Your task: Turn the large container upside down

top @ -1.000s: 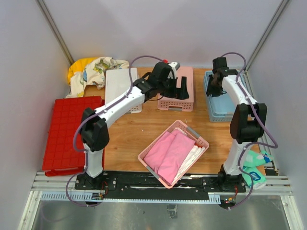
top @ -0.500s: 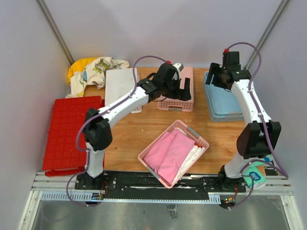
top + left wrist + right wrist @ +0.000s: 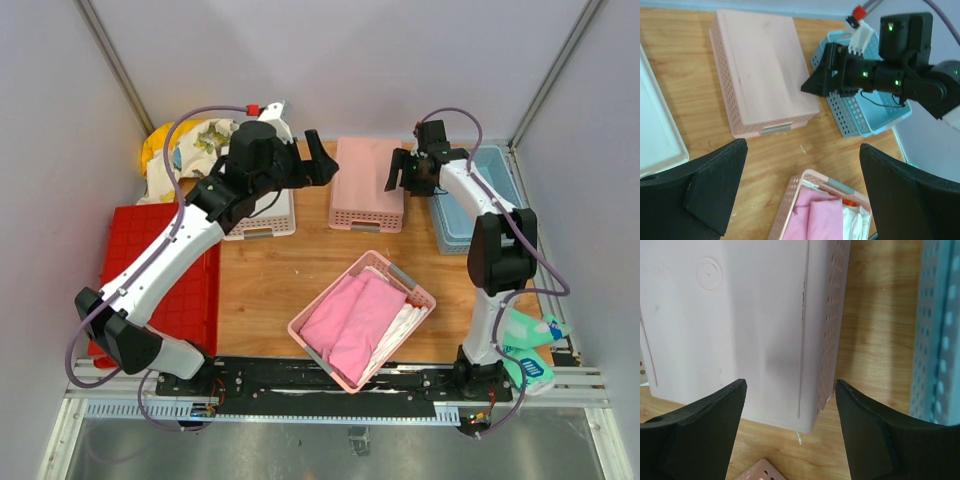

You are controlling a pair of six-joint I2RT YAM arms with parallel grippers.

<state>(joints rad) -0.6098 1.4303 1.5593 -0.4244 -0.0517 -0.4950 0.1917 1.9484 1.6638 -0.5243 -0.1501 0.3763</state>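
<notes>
The large container (image 3: pixel 125 240), a shallow red bin, lies at the table's left edge with its square-grid ribbed side facing up; the left arm's links cross above it. It does not show in either wrist view. My left gripper (image 3: pixel 308 165) hangs open and empty, high between a white upturned basket (image 3: pixel 255 200) and a pink upturned basket (image 3: pixel 367 185), far from the red bin. My right gripper (image 3: pixel 402 175) is open and empty at that pink basket's right edge (image 3: pixel 740 315), its fingers (image 3: pixel 700 432) straddling the corner without touching it.
A pink basket (image 3: pixel 415 292) with pink cloth (image 3: pixel 355 320) sits at front centre. Light-blue perforated baskets (image 3: pixel 485 205) stand at the back right, a yellow and patterned cloth heap (image 3: pixel 190 145) at the back left. A teal bottle (image 3: pixel 530 360) lies near the right arm's base.
The left gripper has drawn back left and up from over the pink upturned basket. The right gripper has swung left from the blue baskets to that basket's edge and opened wider.
</notes>
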